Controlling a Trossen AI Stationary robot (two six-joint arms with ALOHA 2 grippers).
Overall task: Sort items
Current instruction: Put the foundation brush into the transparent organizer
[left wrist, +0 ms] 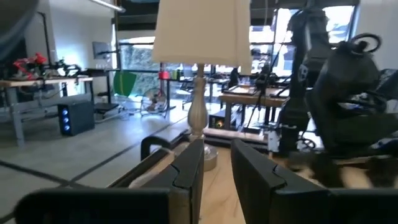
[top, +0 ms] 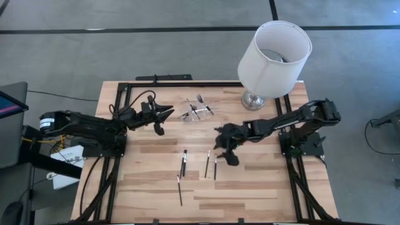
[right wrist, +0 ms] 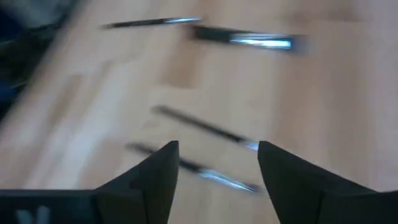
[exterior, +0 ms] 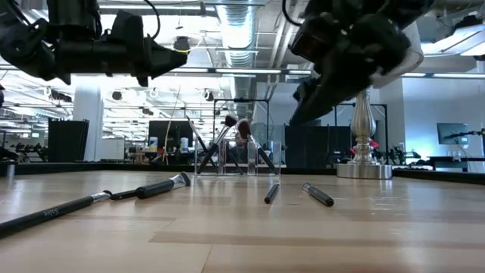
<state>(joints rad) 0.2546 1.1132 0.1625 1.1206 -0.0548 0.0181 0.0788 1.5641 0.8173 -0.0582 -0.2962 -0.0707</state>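
Several slim black-handled makeup brushes lie flat on the wooden table: one (top: 184, 162), two side by side (top: 207, 164) (top: 215, 169), and one nearer the front edge (top: 179, 189). More brushes lean in a small clear container (top: 195, 110), heads up, as the low view (exterior: 235, 148) shows. My right gripper (top: 224, 149) is open and empty above the two side-by-side brushes, which show under its fingers in its wrist view (right wrist: 199, 127). My left gripper (top: 164, 120) is open and empty in the air, just left of the container.
A big lamp with a white shade (top: 274, 57) stands on a silvery base (top: 255, 100) at the table's far right, close behind my right arm. A black frame (top: 156, 84) runs along the table's far and side edges. Bare wood lies at the near right.
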